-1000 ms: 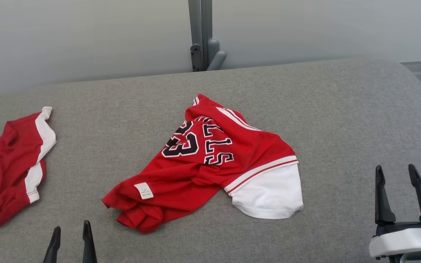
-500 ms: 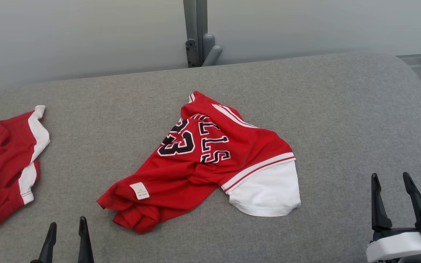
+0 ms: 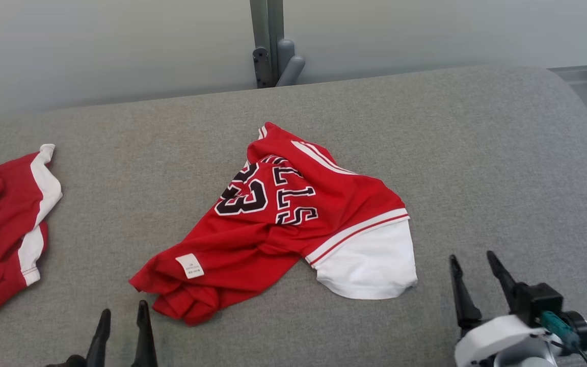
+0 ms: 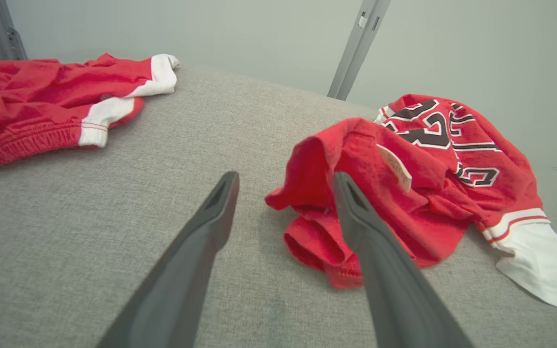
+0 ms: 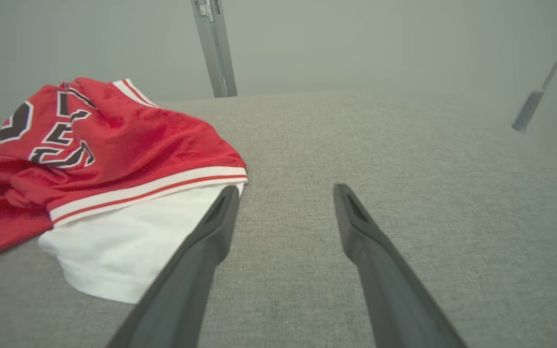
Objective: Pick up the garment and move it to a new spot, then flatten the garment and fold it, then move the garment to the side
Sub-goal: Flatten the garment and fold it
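Garment of matt red mesh cloth, table in coarse woven fabric, right gripper smooth matt plastic, post at 12 o'clock smooth metal

Head camera: high, looks forward and down over the grey padded surface. Left wrist camera: low, close to the red jersey, facing its crumpled end. Right wrist camera: low, close, facing its white part. All three share the jersey.

A grey fabric-covered table spans the head view, its far corner at 2 o'clock rounded. Behind it stands a plain pale wall. At 12 o'clock a grey metal post rises, a bracket at its foot. Light is soft, even.
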Robot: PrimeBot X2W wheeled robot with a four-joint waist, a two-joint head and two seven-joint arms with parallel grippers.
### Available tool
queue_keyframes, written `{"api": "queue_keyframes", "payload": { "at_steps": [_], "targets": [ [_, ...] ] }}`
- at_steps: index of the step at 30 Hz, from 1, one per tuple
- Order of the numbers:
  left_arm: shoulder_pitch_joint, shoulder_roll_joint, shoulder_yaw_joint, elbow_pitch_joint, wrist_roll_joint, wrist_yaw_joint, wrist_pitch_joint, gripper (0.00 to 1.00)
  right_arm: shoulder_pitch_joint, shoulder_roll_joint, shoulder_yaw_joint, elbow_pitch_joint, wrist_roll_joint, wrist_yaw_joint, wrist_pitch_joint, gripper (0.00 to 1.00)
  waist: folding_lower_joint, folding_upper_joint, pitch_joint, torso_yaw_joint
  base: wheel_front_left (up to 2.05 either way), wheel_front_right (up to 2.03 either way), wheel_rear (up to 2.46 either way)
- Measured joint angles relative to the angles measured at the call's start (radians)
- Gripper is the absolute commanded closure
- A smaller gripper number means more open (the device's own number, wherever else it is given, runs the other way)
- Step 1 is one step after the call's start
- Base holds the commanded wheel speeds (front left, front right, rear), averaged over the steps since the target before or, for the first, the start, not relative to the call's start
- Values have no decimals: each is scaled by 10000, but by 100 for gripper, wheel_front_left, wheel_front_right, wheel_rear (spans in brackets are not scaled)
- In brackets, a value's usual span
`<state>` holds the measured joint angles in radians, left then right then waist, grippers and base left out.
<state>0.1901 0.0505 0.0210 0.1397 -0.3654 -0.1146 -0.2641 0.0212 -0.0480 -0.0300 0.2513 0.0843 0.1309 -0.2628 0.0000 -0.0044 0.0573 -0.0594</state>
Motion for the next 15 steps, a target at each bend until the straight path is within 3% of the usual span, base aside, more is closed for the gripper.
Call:
{"api": "queue_keyframes", "payload": {
  "at_steps": [7,15],
  "targets": [
    [-874,-8,-669,546,-836,119,506,0,-1618,-2,1496,1586,382,2,813,0,0,0,278,-17,0,0,0],
    [-1559,8,-917,617,-1003,213,1233,0,-2320,-8,1944,2890,857,4,1676,0,0,0,713,81,0,0,0]
  ]
}}
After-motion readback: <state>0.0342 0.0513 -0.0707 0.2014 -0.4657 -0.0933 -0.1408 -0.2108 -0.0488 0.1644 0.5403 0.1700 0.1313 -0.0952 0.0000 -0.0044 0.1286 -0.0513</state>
